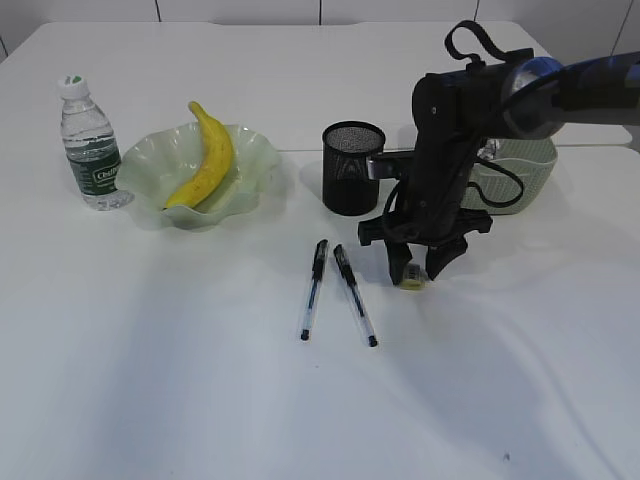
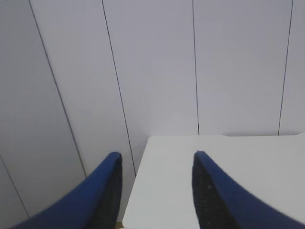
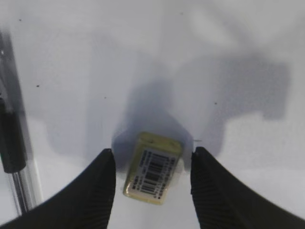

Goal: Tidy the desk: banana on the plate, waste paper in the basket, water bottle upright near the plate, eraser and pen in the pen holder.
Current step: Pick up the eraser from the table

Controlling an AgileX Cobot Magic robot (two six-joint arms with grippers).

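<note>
Behind right arm, basket half hidden

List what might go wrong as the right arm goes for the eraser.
1. The eraser lies skewed between the open right end effector, so closing may twist or squirt it out.
2. The nearer pen lies close beside it and could be knocked.
3. The pen holder is narrow, so a drop could miss.

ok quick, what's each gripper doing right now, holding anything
left gripper: open, holding nothing, aimed at the wall beyond the desk edge.
right gripper: open, fingers either side of the eraser lying on the desk, gaps showing, not gripped yet.
</note>
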